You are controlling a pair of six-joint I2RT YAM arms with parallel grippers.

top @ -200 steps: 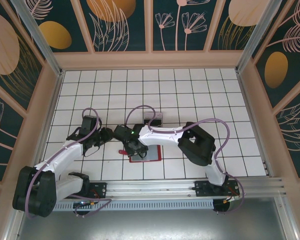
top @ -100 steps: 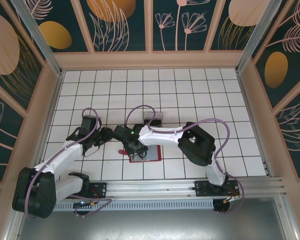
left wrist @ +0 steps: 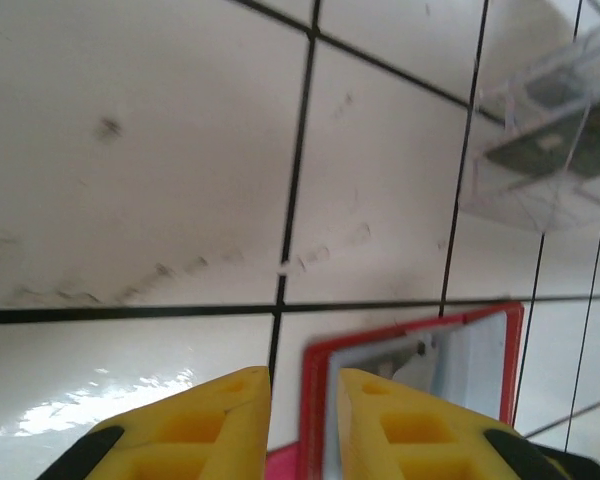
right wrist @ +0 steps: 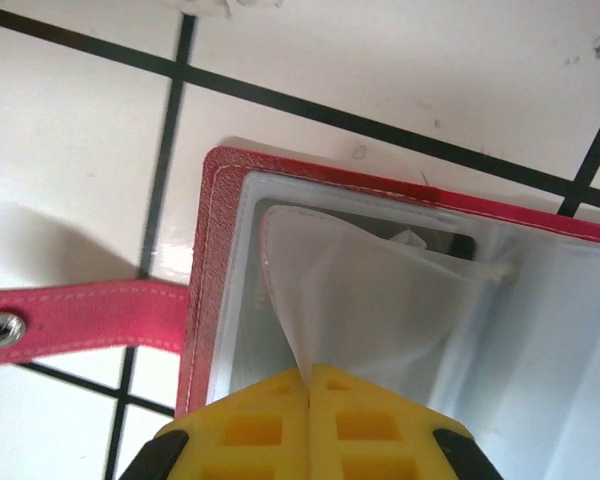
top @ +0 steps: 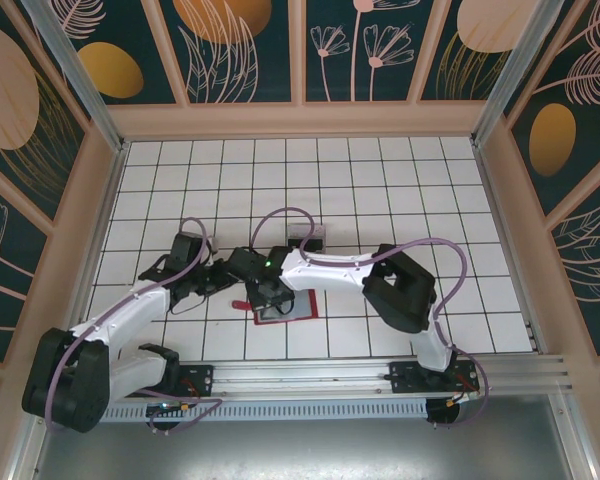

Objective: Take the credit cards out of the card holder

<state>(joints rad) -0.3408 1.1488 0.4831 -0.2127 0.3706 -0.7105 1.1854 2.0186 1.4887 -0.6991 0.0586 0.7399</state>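
Red card holder (top: 298, 309) has slid leftward; right claw (right wrist: 308, 372) now clenched on its lining (right wrist: 360, 290), left claw (left wrist: 305, 378) empty.

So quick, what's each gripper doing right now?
Left gripper: jaws slightly apart, nothing between them.
Right gripper: shut on the holder's clear sleeve.

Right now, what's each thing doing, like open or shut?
card holder: open, lying flat.
whitish sleeve: pinched up from inside the card holder.
right hand: shut on the whitish sleeve.
left hand: narrow gap, nothing in it.
clear box: upright, something dark inside.
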